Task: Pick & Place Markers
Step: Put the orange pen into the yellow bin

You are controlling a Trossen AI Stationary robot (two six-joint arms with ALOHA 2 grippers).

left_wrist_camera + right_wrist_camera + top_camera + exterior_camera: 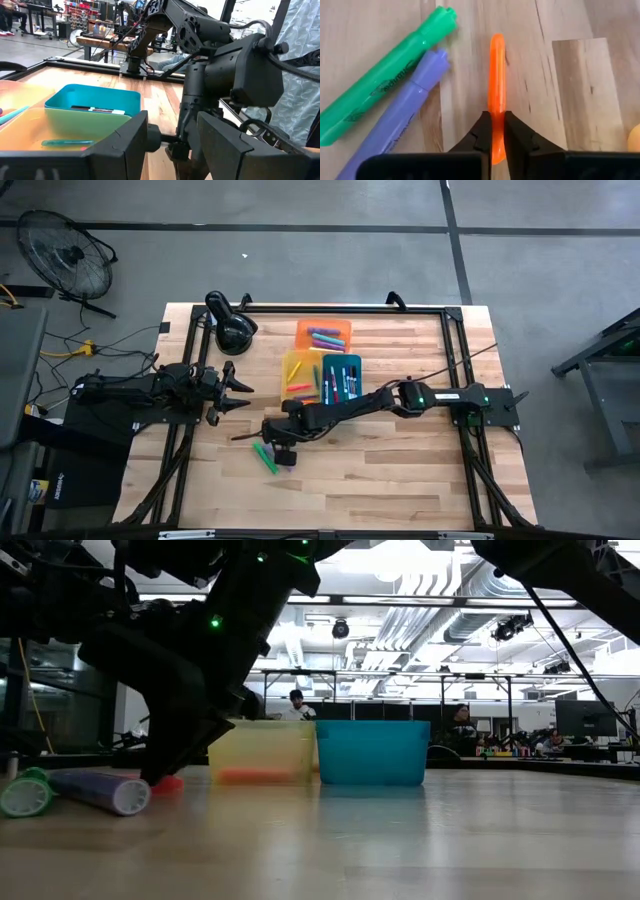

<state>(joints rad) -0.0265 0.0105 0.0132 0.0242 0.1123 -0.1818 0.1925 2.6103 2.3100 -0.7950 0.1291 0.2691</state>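
L claw [240,394] waits open at counter's [400,480] left, then green marker [385,75] & purple marker [400,120] lie side by side on the wood just left of orange marker [497,85], which R claw [495,132] pinches shut near the trays [322,365].

Orange marker [497,85], green marker [385,80], purple marker [400,117], pale wood table [570,75], dark fingers [481,136]

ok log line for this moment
right claw: shut on thin orange marker on wooden table | beside: green marker, purple marker | left claw: open, idle
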